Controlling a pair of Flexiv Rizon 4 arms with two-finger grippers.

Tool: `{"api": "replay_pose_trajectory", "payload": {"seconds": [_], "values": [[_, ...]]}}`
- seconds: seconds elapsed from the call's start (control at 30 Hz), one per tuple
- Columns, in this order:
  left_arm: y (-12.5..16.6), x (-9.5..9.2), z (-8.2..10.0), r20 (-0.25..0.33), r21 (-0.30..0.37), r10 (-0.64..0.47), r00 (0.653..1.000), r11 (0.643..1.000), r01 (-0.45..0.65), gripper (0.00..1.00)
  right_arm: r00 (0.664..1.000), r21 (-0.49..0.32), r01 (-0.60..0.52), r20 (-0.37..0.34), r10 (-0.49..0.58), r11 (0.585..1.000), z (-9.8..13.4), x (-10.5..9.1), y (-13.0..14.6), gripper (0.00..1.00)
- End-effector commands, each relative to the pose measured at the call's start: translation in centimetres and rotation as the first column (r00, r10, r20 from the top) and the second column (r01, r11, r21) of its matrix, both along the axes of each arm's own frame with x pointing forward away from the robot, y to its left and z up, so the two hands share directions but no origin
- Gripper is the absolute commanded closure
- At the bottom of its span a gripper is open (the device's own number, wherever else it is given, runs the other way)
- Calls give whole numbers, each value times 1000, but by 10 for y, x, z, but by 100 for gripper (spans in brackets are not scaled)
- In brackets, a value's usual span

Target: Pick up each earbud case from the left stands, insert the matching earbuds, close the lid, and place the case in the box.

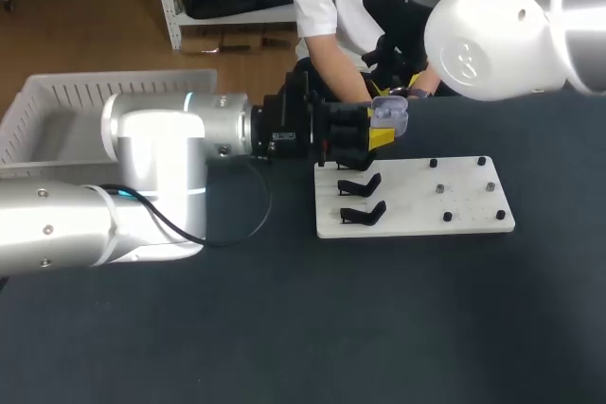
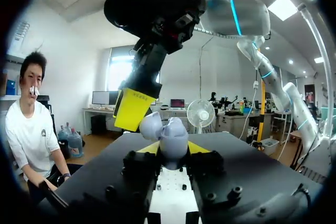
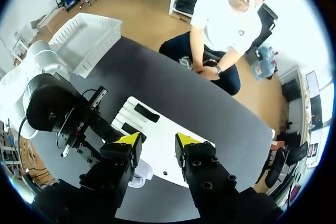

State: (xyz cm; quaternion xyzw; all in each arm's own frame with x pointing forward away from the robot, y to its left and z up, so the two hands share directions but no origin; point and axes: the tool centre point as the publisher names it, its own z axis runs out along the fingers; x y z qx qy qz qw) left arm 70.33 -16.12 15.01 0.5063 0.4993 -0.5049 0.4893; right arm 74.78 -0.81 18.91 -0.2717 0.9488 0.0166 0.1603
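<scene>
A lavender earbud case [image 1: 390, 113] is held above the far left corner of the white board [image 1: 417, 224], with my left gripper [image 1: 382, 128] shut on it. In the left wrist view the case [image 2: 170, 136] sits between the yellow tips with its lid open. My right gripper [image 3: 157, 142] hangs open just above it with nothing between its fingers. One of its yellow fingers [image 2: 134, 108] is close over the lid. Under that finger, part of the case [image 3: 139, 174] shows. Three empty black stands [image 1: 360, 184] [image 1: 363, 212] sit on the board's left side.
Small black pegs and grey pieces [image 1: 440, 188] stand on the board's right half. A white basket [image 1: 57, 120] is at the table's far left. A person's hands [image 3: 207, 69] rest at the far table edge. My right arm [image 1: 511, 26] looms over the far right.
</scene>
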Motion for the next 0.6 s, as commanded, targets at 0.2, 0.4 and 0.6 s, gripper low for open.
{"api": "replay_pose_trajectory", "payload": {"seconds": [0.2, 0.4, 0.6], "values": [[0, 0, 1, 4, -3, 10, 1000, 1000, -10, 100, 1000, 24, 25, 15, -25, 999, 1, -23, -7, 59], [0, 0, 1, 4, -3, 10, 1000, 1000, -10, 100, 992, 81, 94, 80, -100, 992, 12, -23, -20, 51], [16, 0, 11, 19, -9, 33, 999, 999, -32, 100, 972, 112, 164, 149, -180, 980, 25, -35, -43, 25]]}}
